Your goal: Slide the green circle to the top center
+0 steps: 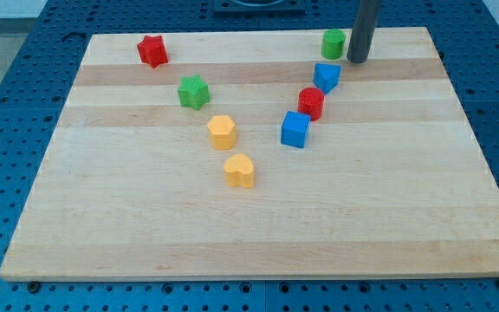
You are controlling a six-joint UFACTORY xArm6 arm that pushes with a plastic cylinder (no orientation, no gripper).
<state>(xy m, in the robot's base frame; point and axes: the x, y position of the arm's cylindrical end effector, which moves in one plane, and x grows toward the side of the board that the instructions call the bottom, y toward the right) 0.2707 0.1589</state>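
The green circle (333,43) is a short green cylinder near the board's top edge, right of centre. My tip (357,61) stands just to its right and slightly lower in the view, very close to it; I cannot tell if they touch. The rod rises from there out of the view's top.
A wooden board (145,243) lies on a blue perforated table. On it are a red star (152,51), a green star (193,91), a yellow hexagon (222,131), a yellow heart-like block (240,170), a blue cube (294,129), a red cylinder (311,102) and a blue block (326,77).
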